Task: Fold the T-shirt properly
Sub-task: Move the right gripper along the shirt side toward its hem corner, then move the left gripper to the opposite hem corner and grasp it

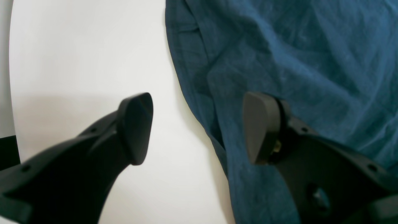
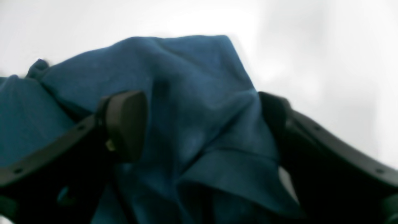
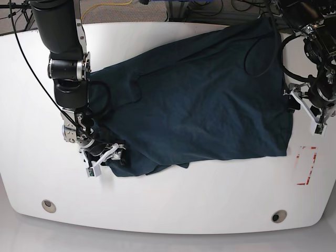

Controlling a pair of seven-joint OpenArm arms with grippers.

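- While the T-shirt [image 3: 199, 100] is lying spread, the right gripper [image 2: 202, 124] is straddling a sleeve fold, jaws apart, seemingly readying a pinch.
- The left gripper [image 1: 199, 127] is bracketing the hem edge, jaws open, holding nothing.

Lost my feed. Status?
Left pincer open astride shirt edge. Right pincer wide around bunched sleeve. Shirt spread, unfolded, on table. Nothing blocking.

Bright, even light; right wrist view blurred — overexposed
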